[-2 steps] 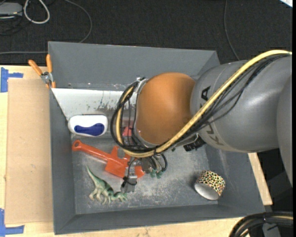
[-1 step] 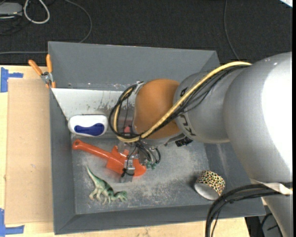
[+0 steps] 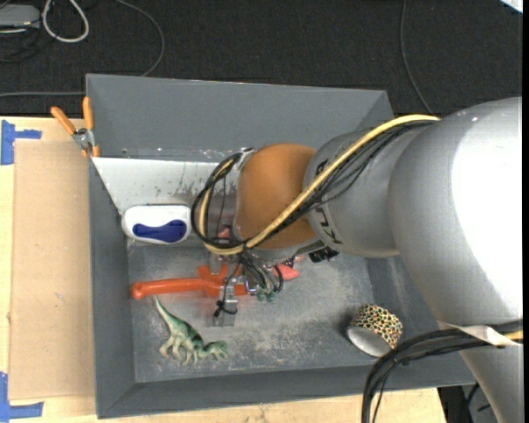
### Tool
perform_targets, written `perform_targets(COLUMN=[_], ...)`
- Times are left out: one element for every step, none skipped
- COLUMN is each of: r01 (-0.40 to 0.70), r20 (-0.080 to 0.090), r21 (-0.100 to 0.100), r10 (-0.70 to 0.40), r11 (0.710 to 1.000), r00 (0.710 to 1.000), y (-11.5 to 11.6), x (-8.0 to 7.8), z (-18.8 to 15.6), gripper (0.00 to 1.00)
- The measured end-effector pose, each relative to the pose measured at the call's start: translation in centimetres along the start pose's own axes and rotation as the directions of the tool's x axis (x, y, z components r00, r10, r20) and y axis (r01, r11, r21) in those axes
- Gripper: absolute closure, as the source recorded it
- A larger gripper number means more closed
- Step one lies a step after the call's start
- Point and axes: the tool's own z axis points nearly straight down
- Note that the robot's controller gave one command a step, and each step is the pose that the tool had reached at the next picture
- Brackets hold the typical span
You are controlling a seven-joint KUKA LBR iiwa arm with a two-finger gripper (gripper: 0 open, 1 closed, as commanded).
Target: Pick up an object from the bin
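The jaws hang by the orange tool [image 3: 169,287]; spread or pressed, cannot tell.

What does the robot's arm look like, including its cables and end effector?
The arm is thick, rounded and silver-grey. An orange dome-shaped cover sits at its wrist. Black and yellow cables run along it and loop around the cover. Dark lettering marks the wrist. The end effector is small grey metal, with thin coloured wires nearby.
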Motion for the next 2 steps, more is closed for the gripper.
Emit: perform_targets(r01=[-0.003, -0.004], r20=[-0.007, -0.002], r21=[0.002, 0.0], r10=[0.003, 0.004], r11=[1.0, 1.0], r00=[1.0, 1.0], y=[-0.4, -0.08], x=[0.04, -0.04], z=[-0.04, -0.09], gripper=[0.0, 0.0])
